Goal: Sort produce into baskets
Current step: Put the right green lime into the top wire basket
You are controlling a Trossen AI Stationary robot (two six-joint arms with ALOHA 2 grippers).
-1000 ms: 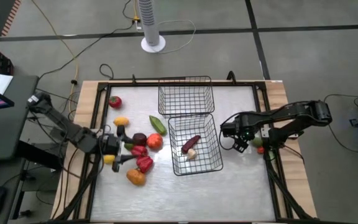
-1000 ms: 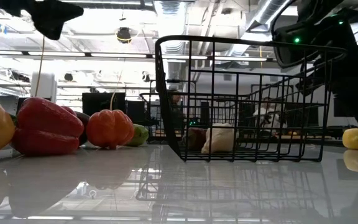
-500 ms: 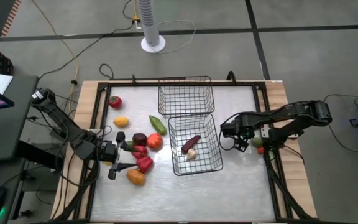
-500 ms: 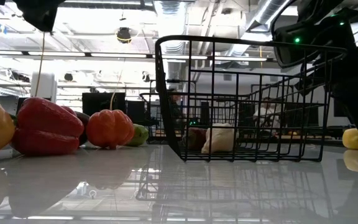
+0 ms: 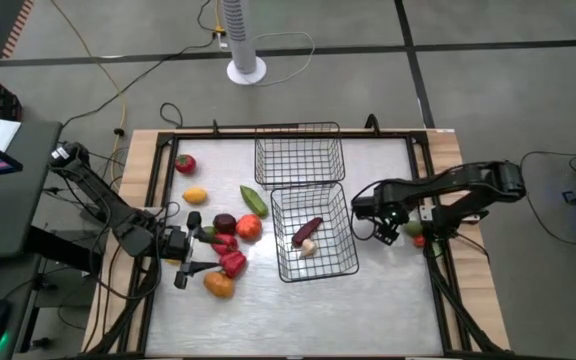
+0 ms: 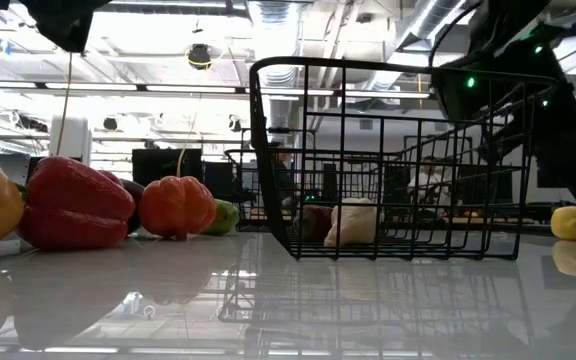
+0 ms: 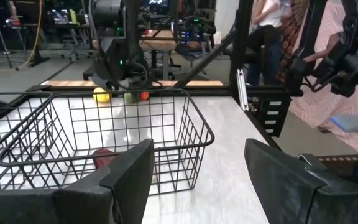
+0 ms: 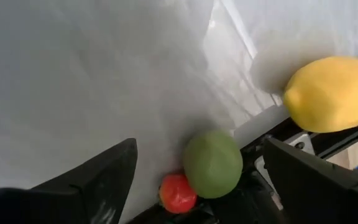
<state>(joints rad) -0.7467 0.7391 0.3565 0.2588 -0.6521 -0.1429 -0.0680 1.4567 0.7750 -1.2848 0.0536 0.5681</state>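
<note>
Produce near the right gripper (image 5: 380, 228): a green lime-like fruit (image 8: 213, 163), a small red piece (image 8: 178, 193) and a lemon (image 8: 331, 93) sit at the counter's (image 5: 388, 300) right edge, centre-right in the high view. Its fingers (image 8: 98, 177) are spread and empty; the lime lies between them, straight ahead. The left gripper (image 5: 181, 258), parted and empty, hovers lower left.

The high view looks straight down on the whole table (image 5: 388, 300). The low view sits at tabletop height, close to the near basket (image 6: 398, 160), facing the room. Each wrist view looks forward past its own fingers: the left toward that basket (image 7: 104, 137), the right close onto the tabletop.
</note>
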